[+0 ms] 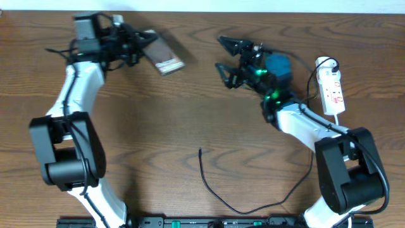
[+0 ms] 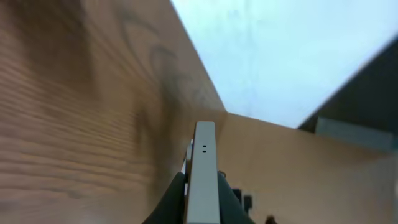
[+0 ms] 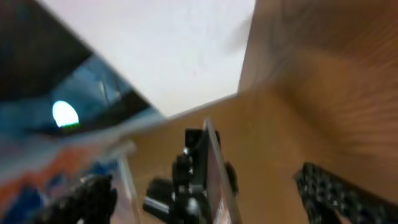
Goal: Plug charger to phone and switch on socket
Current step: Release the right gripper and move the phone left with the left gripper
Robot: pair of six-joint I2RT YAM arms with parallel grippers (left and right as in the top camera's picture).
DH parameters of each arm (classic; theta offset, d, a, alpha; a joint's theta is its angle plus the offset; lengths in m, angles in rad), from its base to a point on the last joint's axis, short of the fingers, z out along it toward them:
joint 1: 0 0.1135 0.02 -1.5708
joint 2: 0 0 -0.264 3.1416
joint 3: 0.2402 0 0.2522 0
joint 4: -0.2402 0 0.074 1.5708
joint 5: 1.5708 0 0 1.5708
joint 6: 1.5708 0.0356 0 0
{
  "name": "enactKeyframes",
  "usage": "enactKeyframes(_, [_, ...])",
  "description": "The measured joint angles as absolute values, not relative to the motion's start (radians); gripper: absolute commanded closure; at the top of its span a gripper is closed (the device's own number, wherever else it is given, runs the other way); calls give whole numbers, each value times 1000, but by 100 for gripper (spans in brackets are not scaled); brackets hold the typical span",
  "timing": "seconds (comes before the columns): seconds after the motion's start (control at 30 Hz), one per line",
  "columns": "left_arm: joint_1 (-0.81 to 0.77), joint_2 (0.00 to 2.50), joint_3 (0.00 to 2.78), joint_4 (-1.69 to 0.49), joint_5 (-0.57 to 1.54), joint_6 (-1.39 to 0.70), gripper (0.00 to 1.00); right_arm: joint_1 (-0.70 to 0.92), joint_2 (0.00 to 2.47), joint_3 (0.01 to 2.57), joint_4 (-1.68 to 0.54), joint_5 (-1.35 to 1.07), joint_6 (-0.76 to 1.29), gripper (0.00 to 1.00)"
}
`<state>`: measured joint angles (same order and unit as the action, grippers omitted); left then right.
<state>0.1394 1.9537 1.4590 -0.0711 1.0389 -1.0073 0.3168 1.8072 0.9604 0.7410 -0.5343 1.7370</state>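
Note:
The phone (image 1: 166, 57) is held off the table at the back left, tilted, in my left gripper (image 1: 138, 45), which is shut on its near end. In the left wrist view the phone's thin grey edge (image 2: 204, 168) sticks out between the left gripper's dark fingers (image 2: 203, 193). My right gripper (image 1: 226, 56) is open and empty, pointing left toward the phone with a gap between them. In the blurred right wrist view (image 3: 211, 199) its fingers frame the phone (image 3: 214, 165). The charger (image 1: 218, 193) lies at the front centre, with its plug tip (image 1: 200, 151) free. The socket (image 1: 332, 88) lies at the right.
A black plug and cord (image 1: 324, 63) sit at the socket's far end. A teal object (image 1: 278, 65) sits by the right wrist. The arm bases stand at the front edge, and a pale wall lies beyond the table's back edge (image 2: 261, 62).

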Motion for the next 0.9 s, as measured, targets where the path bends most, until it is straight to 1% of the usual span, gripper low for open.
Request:
enactKeyframes(0.07, [179, 1954, 1459, -71, 1133, -931, 93, 287, 1807, 960, 744, -620, 1592, 11])
enactKeyframes(0.1, [199, 1954, 1459, -70, 1207, -870, 93, 280, 1807, 961, 736, -664, 1516, 1])
enactKeyframes(0.2, [222, 1954, 1459, -71, 1366, -756, 93, 288, 1806, 966, 613, -760, 1355, 1])
enactKeyframes(0.3, [228, 1954, 1459, -70, 1456, -697, 93, 323, 1805, 967, 463, -809, 1220, 1])
enactKeyframes(0.47, [245, 1954, 1459, -64, 1509, -656, 92, 437, 1805, 969, 242, -827, 1028, 1])
enactKeyframes(0.57, [276, 1954, 1459, -56, 1520, -642, 93, 504, 1798, 976, 55, -826, 897, 1])
enactKeyframes(0.63, [295, 1954, 1459, -54, 1521, -633, 93, 549, 1778, 985, -146, -783, 800, 1])
enactKeyframes(0.67, [305, 1954, 1459, -52, 1522, -630, 93, 554, 1775, 988, -170, -760, 778, 1])
enactKeyframes(0.7, [315, 1954, 1459, -51, 1522, -629, 92, 582, 1756, 991, -289, -715, 743, 1])
enactKeyframes(0.77, [334, 1954, 1459, -43, 1522, -627, 92, 624, 1720, 996, -430, -612, 698, 1])
enactKeyframes(0.9, [366, 1954, 1459, -41, 1524, -627, 93, 667, 1652, 1002, -548, -482, 669, 1])
